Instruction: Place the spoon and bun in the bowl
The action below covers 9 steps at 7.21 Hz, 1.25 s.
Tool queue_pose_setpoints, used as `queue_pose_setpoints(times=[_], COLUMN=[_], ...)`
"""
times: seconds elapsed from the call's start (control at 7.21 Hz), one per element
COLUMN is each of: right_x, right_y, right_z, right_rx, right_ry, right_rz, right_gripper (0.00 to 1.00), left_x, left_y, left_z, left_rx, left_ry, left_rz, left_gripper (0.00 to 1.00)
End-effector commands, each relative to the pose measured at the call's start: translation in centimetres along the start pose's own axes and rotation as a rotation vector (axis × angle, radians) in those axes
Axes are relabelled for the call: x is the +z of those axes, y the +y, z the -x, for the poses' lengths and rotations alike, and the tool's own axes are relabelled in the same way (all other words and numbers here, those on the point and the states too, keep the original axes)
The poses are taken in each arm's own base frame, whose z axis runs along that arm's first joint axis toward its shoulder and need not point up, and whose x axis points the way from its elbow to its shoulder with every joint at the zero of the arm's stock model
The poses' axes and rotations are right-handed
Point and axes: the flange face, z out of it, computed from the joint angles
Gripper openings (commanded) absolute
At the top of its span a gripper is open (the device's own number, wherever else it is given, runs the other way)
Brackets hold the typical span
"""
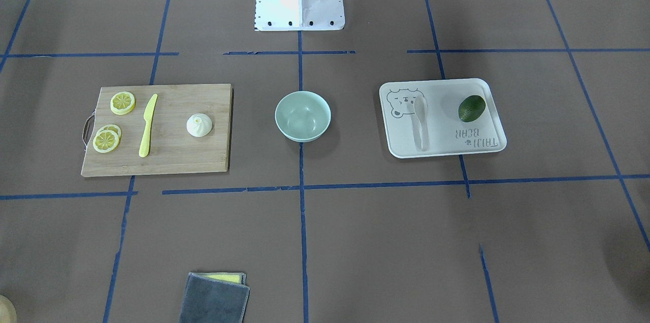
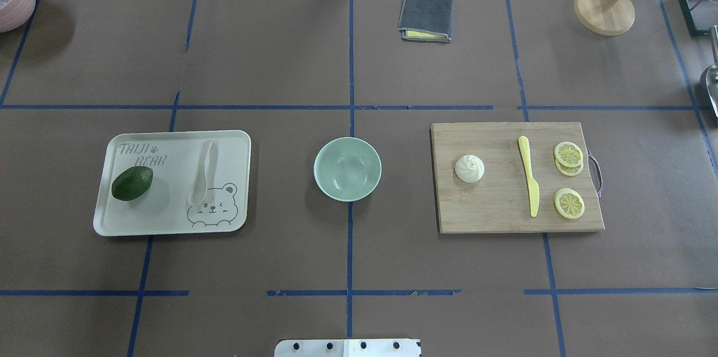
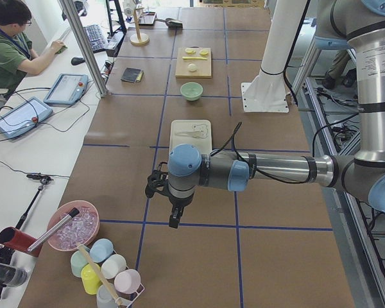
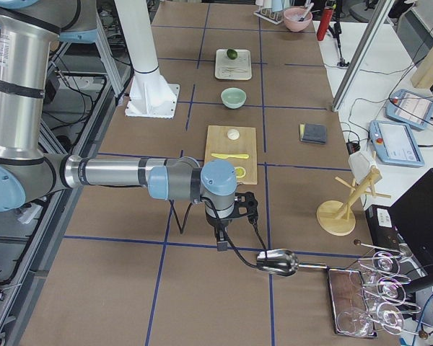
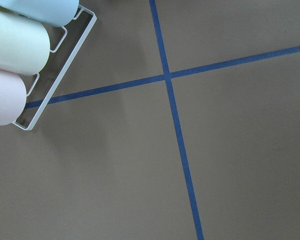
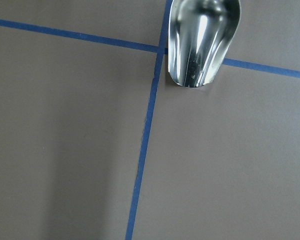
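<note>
— So, where do the pieces lie?

— Centre of the brown tabletop [image 2: 280, 37]: the mint-green bowl [image 2: 347, 173] stands empty on a blue tape line [image 2: 349, 256]. The spoon [image 2: 203, 174] lies on the bear-print tray [image 2: 168, 211] on the robot's left. Its scoop points toward the bear drawing, and it is beside a dark green fruit [image 2: 132, 183] but not touching it. The bun [image 2: 469, 168] sits upright on the wooden cutting board [image 2: 493, 205] on the robot's right, apart from a yellow knife [image 2: 528, 174] and the lemon slices [image 2: 569, 202].

— And the arms?

— Both are well away from those things, at opposite ends of the tabletop. The left tool [image 3: 174, 220] hangs pointing down near a rack of pastel cups [image 3: 109, 260]. The right tool [image 4: 221, 244] hangs likewise, near a shiny metal scoop [image 4: 278, 261]. Each shows only from a side camera, so I cannot tell how far its fingers are parted, but there is nothing in its grip.
</note>
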Motion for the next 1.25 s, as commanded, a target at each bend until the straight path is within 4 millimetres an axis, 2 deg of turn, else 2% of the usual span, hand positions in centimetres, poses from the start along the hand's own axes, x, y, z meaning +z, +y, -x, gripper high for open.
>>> queue_pose_setpoints(times=[0.0,0.14,0.42,0.55,0.69,0.83,0.97,1.11], right_x=[-0.5,-0.5,-2.5,-3.8,-4.4,-4.6,-4.5,-4.4], right_y=[-0.3,-0.4,-1.6,-4.4,-5.4,-5.5,-5.7,-5.8], right_z=[0.5,0.5,3.1,4.0,4.4,4.6,4.4,4.3], right_rx=[-0.009,-0.003,-0.040,-0.072,-0.079,-0.098,-0.116,-0.120], right_ry=[0.001,0.001,-0.072,-0.073,-0.074,-0.071,-0.069,-0.071], right_rz=[-0.011,-0.011,-0.064,-0.095,-0.107,-0.125,-0.143,-0.148], right_gripper=[1.00,1.00,1.00,1.00,1.00,1.00,1.00,1.00], left_x=[-0.5,-0.8,-1.5,-2.3,-3.5,-3.7,-4.5,-3.5], left_y=[-0.4,-0.7,-1.6,-2.3,-2.7,-3.3,-3.7,-4.4], left_z=[-0.4,-0.6,-1.8,-2.7,-3.8,-3.9,-4.9,-7.8], left_rx=[0.043,0.062,0.157,0.240,0.356,0.445,0.532,0.591], left_ry=[-0.008,-0.010,-0.016,-0.004,-0.018,-0.034,-0.036,0.005], left_rz=[-0.045,-0.065,-0.156,-0.241,-0.367,-0.465,-0.542,-0.555], left_gripper=[1.00,1.00,1.00,1.00,1.00,1.00,1.00,1.00])
